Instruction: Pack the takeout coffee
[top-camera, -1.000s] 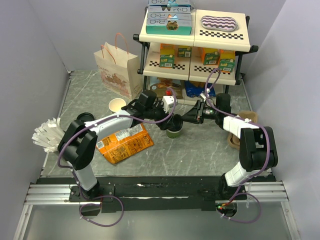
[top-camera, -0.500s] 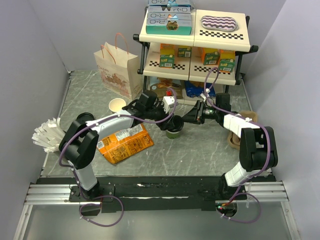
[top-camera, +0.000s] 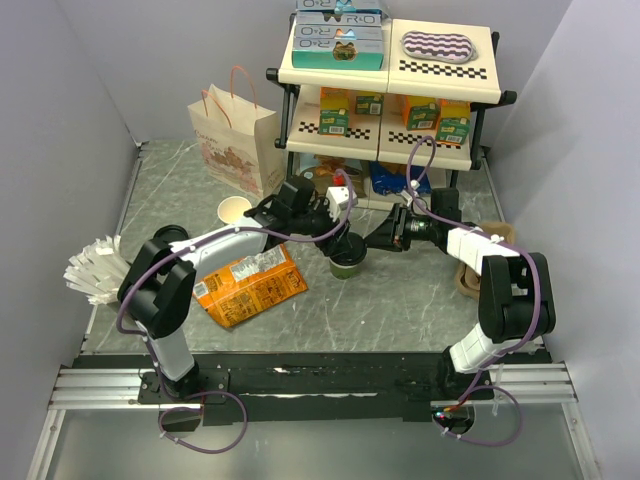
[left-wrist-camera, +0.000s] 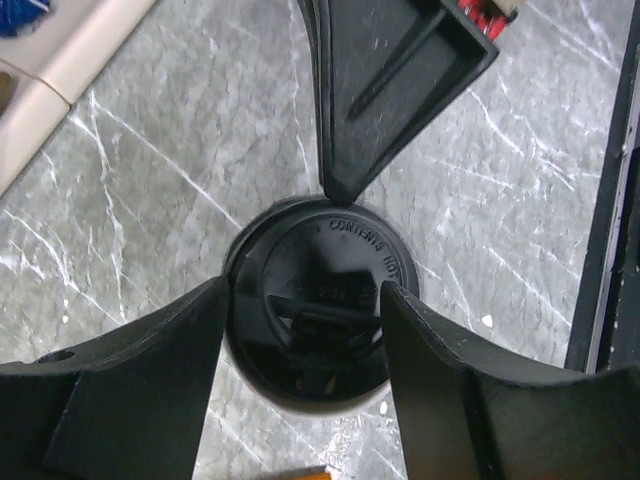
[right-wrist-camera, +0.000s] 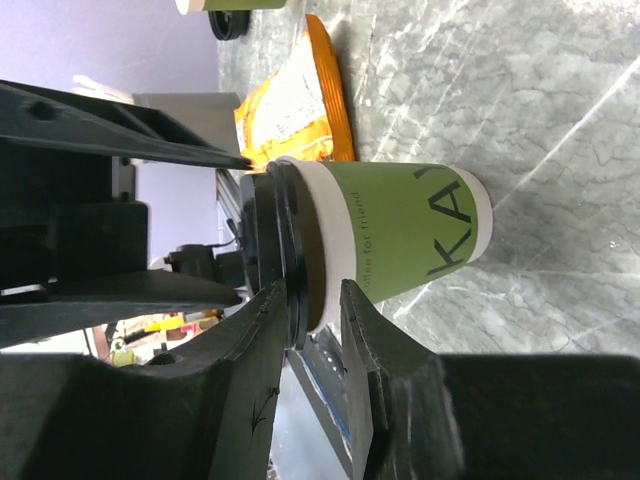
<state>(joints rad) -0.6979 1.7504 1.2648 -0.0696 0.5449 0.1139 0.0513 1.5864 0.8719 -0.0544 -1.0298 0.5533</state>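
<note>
The takeout coffee (top-camera: 347, 263), a green paper cup with a black lid (left-wrist-camera: 312, 300), stands upright on the marble tabletop in front of the shelf. My left gripper (top-camera: 339, 243) hangs tilted over it, open, its fingertips (left-wrist-camera: 205, 330) flanking the lid's top. My right gripper (top-camera: 373, 240) reaches in sideways from the right. Its narrowly open jaws (right-wrist-camera: 315, 295) straddle the lid's rim: one finger rests against the lid's edge, the other stands beside the cup's white lip (right-wrist-camera: 330, 250). The paper bag (top-camera: 236, 140) stands at the back left.
A lidless green cup (top-camera: 234, 210) and a loose black lid (top-camera: 170, 236) sit left of the arms. An orange snack bag (top-camera: 248, 285) lies front left of the coffee. The three-tier shelf (top-camera: 390, 100) stands right behind. White cutlery (top-camera: 95, 268) is at the far left.
The left wrist has shifted slightly toward the shelf above the cup. The right jaws have parted a little. The cup stays where it was.
</note>
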